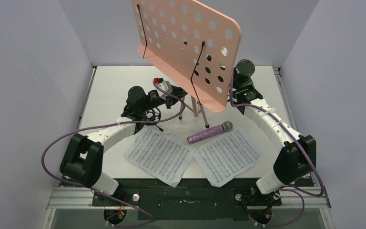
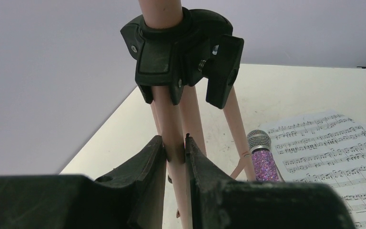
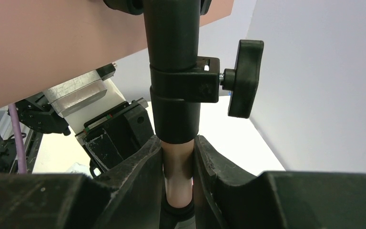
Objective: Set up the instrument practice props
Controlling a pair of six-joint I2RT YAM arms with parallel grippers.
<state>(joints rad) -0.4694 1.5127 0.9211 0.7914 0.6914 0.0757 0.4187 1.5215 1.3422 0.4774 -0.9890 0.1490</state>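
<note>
**Item: practice props, set on worktop (image 1: 109, 90).**

- Music stand (image 1: 186, 43): pink, perforated, upright toward the rear of the worktop; its desk is tilted and two black wire page-holders are seen on its face.
- Left tool (image 2: 175, 148): closed narrowly on a pink tube of the stand, just under the black hub (image 2: 181, 47) from which the legs spread.
- Right tool (image 3: 177, 157): clamped on the stand's pink pole, directly below the black collar (image 3: 183, 86) and its knob (image 3: 243, 78).
- Microphone (image 1: 209, 132): purple glitter, silver head; laid flat in front of the stand's feet.
- Two sheet-music pages, one (image 1: 159, 155) front-left of the stand, one (image 1: 228, 155) front-right; the microphone is lodged between them (overlapping the right page's edge).
- Small black tripod (image 1: 155, 116): left of the stand's feet, beneath the left arm; detail cannot be told.
</note>
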